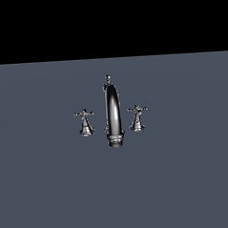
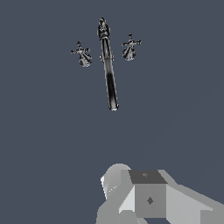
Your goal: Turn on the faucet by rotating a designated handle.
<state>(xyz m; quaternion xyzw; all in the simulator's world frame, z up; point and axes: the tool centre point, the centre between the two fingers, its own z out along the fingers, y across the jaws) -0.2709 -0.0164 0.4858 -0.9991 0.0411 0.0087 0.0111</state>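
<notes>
The chrome faucet (image 1: 113,111) stands in the middle of the dark grey floor. It has a tall arched spout with a small knob (image 1: 108,78) on top. One cross-shaped handle (image 1: 85,121) stands on the exterior view's left of the spout and another cross-shaped handle (image 1: 137,117) on the right. The wrist view shows the faucet (image 2: 109,65) from above and far off, with its two handles (image 2: 82,53) (image 2: 130,47) either side. A grey blocky part of the arm (image 2: 148,197) fills that picture's edge. No fingers show in the exterior view.
The flat dark grey floor (image 1: 187,178) spreads around the faucet on all sides. A black background lies beyond it.
</notes>
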